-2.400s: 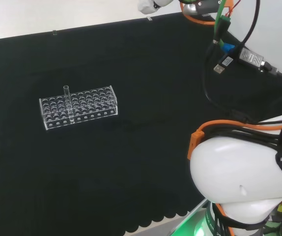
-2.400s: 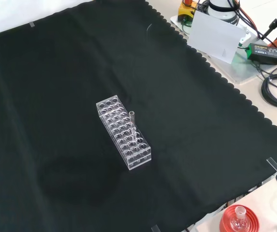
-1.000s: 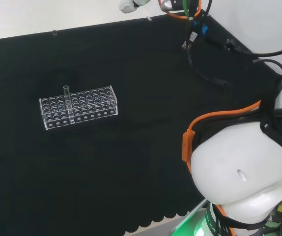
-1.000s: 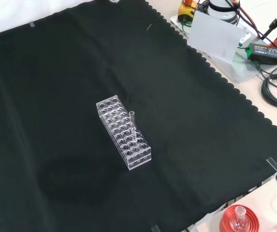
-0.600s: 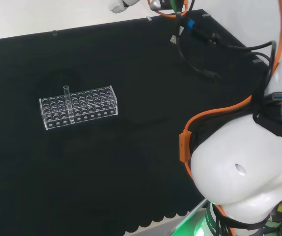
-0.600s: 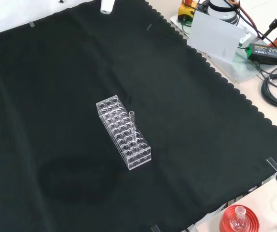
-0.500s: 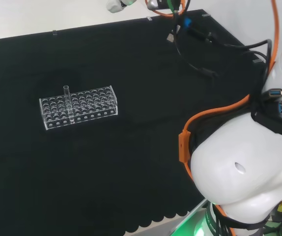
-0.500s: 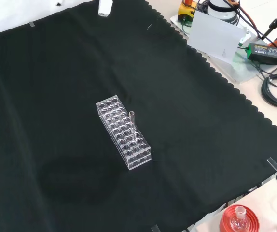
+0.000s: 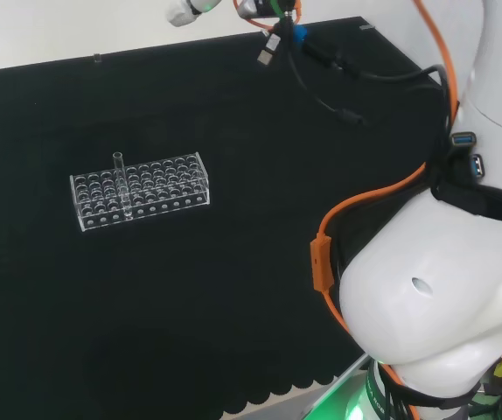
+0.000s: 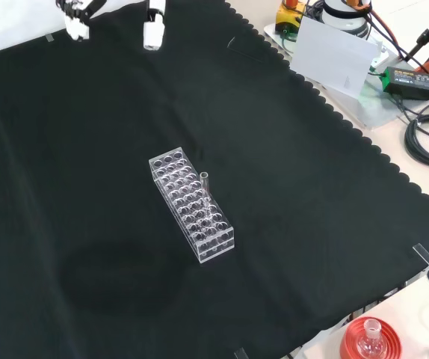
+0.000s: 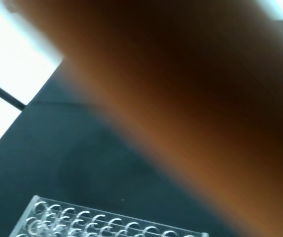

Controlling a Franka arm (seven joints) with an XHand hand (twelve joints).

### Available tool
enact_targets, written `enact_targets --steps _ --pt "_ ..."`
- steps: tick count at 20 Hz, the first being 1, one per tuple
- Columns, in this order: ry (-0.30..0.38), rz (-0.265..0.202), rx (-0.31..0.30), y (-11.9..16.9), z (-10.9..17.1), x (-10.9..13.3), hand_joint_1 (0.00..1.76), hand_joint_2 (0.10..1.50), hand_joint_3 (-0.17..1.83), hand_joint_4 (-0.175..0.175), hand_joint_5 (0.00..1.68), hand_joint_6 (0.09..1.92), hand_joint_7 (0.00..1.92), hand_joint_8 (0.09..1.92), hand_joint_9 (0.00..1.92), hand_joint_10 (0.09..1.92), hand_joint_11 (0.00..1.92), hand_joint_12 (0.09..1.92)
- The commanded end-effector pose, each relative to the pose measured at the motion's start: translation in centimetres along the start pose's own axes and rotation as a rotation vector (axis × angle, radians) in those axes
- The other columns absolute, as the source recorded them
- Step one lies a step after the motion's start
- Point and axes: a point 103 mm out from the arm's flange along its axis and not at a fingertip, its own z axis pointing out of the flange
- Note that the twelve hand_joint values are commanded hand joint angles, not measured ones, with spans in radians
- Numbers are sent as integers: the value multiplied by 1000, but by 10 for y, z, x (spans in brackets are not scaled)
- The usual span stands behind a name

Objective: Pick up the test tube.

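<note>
**Hand high above the table, tube not yet reached**

At mid-table, the test tube [image 10: 205,188] stands upright in the clear rack [image 10: 192,206], near one long edge. Two fingers [image 10: 153,27] of the hand [image 9: 181,12] hang well apart from it (they are spread apart). Recommended: descend over the tube's rim, close on the exposed top, and lift straight up.

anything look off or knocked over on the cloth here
Nothing stands out. The clear rack sits flat on the black cloth, and the single test tube stands upright in it. The hand is at the cloth's far edge, well away from both.
</note>
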Motion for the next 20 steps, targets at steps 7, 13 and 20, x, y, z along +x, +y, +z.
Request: enact_targets --steps 7,13,20 --pt "368 -1 144 0 48 11 785 761 586 -73 175 340 229 882 140 968 0 1420" --pt "427 -12 188 -6 66 26 785 757 584 -74 180 338 236 884 144 969 0 1421" --pt "447 -30 238 -12 88 42 786 755 582 -74 182 334 239 885 147 970 0 1424"
